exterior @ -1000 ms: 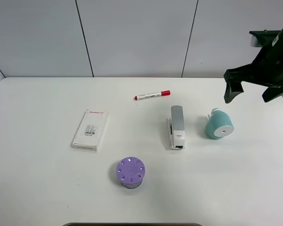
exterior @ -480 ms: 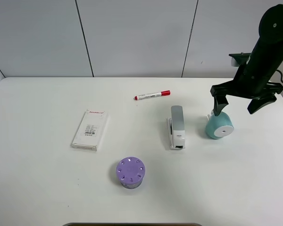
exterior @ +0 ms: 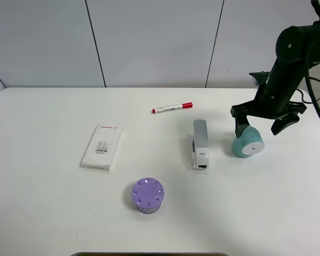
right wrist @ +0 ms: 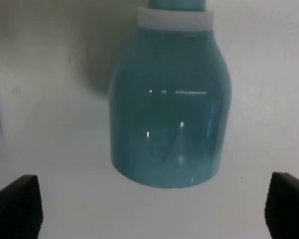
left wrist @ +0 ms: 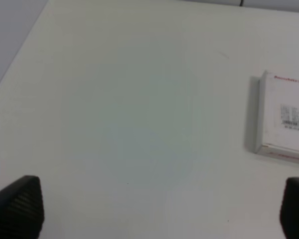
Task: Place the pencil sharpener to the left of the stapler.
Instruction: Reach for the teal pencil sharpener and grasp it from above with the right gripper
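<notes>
okay, your right fingers [exterior: 239, 127] are spread wide, one either side above the pencil sharpener [exterior: 247, 143], which lies on the counter [exterior: 53, 202] just right of the stapler [exterior: 200, 143], long axis crossways to their closing line. left fingers [left wrist: 15, 206], also apart, are well off.

A white matte counter [exterior: 53, 213] fills most of the high view. Behind the counter's far edge rises a wall [exterior: 149, 42] of pale grey panels, split by thin dark seams [exterior: 95, 42] that lean slightly off vertical. At the counter's near edge a narrow dark strip [exterior: 149, 254] shows. The light is even and soft, leaving only faint shadows on the counter.
</notes>
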Robot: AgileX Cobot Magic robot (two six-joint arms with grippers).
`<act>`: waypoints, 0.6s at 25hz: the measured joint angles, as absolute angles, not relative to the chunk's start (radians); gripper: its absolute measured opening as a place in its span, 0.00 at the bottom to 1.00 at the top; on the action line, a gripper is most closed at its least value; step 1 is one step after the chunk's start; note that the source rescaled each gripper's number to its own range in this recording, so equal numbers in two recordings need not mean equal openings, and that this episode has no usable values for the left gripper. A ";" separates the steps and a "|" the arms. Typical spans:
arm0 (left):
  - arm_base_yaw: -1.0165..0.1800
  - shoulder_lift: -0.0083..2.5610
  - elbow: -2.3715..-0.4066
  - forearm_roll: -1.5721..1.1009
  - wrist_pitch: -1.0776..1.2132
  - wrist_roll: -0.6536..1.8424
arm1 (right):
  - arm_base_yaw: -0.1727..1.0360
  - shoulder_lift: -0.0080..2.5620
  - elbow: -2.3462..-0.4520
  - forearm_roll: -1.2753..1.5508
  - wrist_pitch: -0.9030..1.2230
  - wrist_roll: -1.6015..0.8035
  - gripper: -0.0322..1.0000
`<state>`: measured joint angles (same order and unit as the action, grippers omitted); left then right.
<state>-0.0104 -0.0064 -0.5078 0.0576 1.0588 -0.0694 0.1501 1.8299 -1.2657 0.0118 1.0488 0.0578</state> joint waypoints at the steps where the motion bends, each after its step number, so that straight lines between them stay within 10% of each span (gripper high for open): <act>1: -0.010 -0.006 -0.508 0.058 1.059 -0.069 | 0.150 1.834 -1.266 0.012 1.044 0.058 1.00; 15: -0.010 -0.006 -0.508 0.058 1.059 -0.069 | 0.150 1.903 -1.266 0.011 0.996 0.058 1.00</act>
<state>-0.0104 -0.0064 -0.5078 0.0576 1.0588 -0.0694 0.1501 1.9028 -1.2657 0.0110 0.9958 0.0578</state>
